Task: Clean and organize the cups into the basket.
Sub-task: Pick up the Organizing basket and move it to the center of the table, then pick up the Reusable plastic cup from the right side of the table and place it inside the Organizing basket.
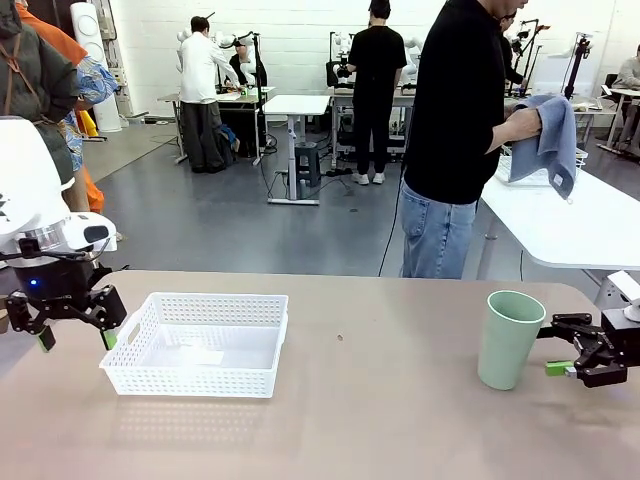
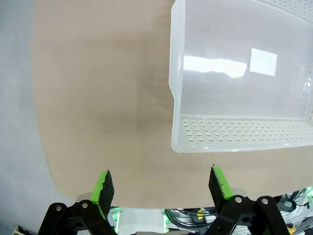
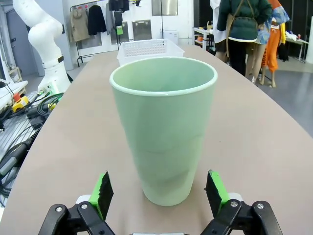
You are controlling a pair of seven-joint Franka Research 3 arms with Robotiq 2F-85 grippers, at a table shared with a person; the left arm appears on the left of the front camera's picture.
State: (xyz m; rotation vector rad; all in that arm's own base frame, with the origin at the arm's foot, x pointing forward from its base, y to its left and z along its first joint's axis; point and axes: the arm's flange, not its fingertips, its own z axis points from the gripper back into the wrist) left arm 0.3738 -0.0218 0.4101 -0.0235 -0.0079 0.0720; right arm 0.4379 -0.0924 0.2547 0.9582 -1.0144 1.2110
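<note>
Table (image 1: pixel 380 430) nearest, front view. Basket (image 1: pixel 190 378) sits L of centre, upright, nothing in it. L gripper (image 1: pixel 77 338) hangs just beside its L end, jaws spread, holding nothing. Judged still on the move, not parked. Mint cup (image 1: pixel 510 338) stands upright at R side, well apart from basket. R gripper (image 1: pixel 550 348) lies level w/ table, fingers aimed sideways at cup's lower half, tips just beside cup wall; contact cannot be confirmed. Person (image 1: pixel 455 120) at far side holds a blue-grey cloth (image 1: pixel 552 140) at chest height; whether it wraps anything cannot be told.

L wrist view: L gripper (image 2: pixel 161 180) fingers wide apart, pointing down at bare table (image 2: pixel 98 98). Basket (image 2: pixel 234 132) lies ahead and off to one side.

R wrist view: R gripper (image 3: pixel 158 182) jaws spread wider than cup (image 3: pixel 164 132), which stands upright, centred on the gap just ahead of pads. Alignment judged as set-up for a side grasp low on the body, where the taper is narrowest. Basket (image 3: pixel 149 48) sits far down table behind cup. Step in hand, by judgement: pre-grasp; cup not yet in basket.
</note>
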